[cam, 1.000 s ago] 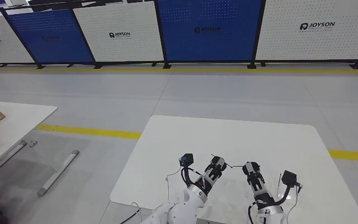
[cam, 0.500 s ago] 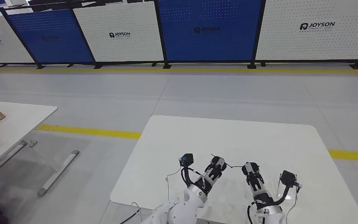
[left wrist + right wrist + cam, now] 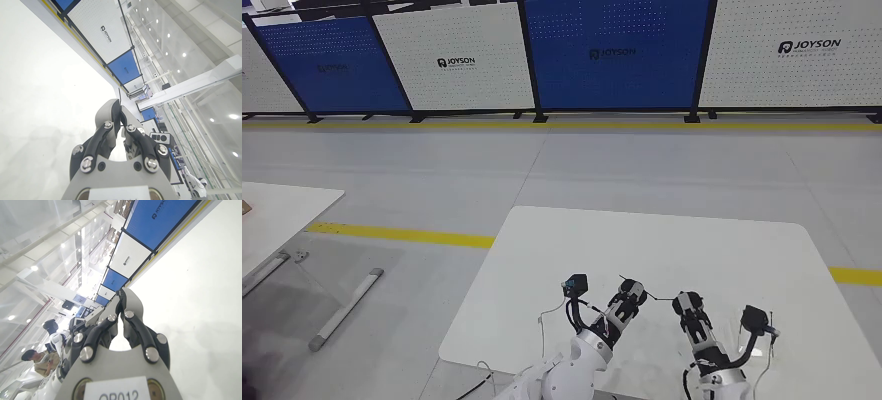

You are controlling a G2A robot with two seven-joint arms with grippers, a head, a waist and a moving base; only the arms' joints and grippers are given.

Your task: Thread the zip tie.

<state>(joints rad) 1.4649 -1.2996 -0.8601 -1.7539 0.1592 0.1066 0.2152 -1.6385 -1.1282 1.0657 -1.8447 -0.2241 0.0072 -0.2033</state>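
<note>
Here, close to the near edge of the table [image 3: 662, 245], the zip tie [image 3: 119, 95] is held between both grippers. The left gripper [image 3: 119, 107] is clamped on the strap, and the right gripper [image 3: 121, 295] is pinched shut on a small dark end, probably the head. The thin tail could be bent, or pushed past the slot, if the ends are misaligned. Little margin is offered at the near edge; ample room is offered toward the far edge and corners.
</note>
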